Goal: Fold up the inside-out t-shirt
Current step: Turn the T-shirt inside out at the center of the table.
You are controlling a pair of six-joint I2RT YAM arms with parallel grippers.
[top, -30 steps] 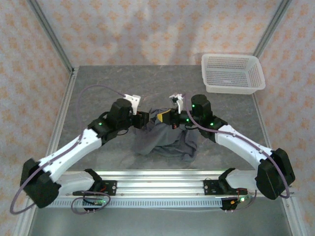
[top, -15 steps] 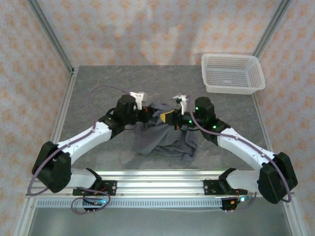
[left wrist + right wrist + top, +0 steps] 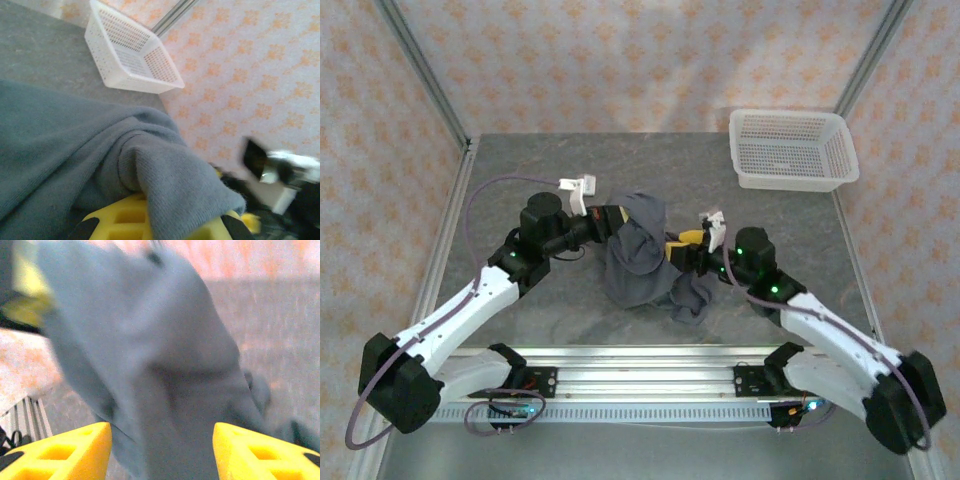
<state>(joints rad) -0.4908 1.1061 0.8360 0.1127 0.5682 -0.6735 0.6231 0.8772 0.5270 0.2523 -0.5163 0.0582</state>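
The dark slate-grey t-shirt hangs in a bunched column at the middle of the table, its lower end resting on the surface. My left gripper is shut on the shirt's upper edge and holds it up. In the left wrist view the cloth drapes over and between the yellow fingers. My right gripper sits just right of the hanging cloth. In the right wrist view this gripper is open, its yellow fingers wide apart, with the shirt hanging just beyond them.
A white mesh basket stands at the table's back right corner, also seen in the left wrist view. The grey table lies bare to the left and behind the shirt. An aluminium rail runs along the near edge.
The left gripper has lifted the shirt, pulling the cloth into a hanging column. The right gripper has let go and drawn back toward the near right.
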